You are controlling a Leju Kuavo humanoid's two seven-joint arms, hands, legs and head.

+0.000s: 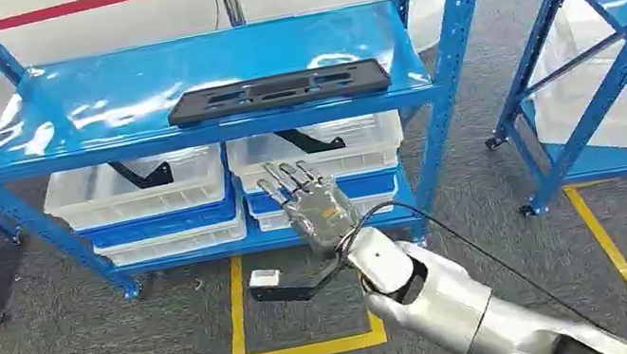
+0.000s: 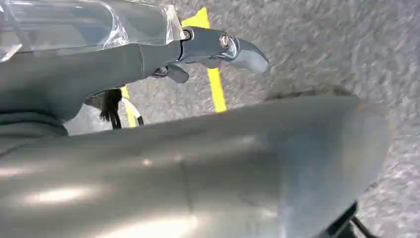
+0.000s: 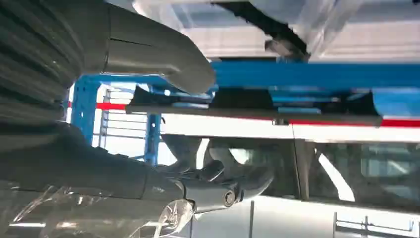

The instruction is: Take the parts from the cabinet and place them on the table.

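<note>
Item: long black part (image 1: 278,92), upper centre on the blue cabinet (image 1: 85,100), lengthwise left-right, above my right hand (image 1: 309,202), empty, fingers spread.

Right hand (image 3: 163,163) fingers (image 3: 237,181) apart, below blue shelf (image 3: 317,74), black part (image 3: 257,106)

right arm: raised forward | right robot hand (image 1: 312,204): fingers extended and spread, nothing held | left robot hand (image 2: 148,59): fingers seen apart, nothing held

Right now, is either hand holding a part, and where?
Nothing held. Right hand is open before the lower bins; left hand hangs open over the floor.
</note>
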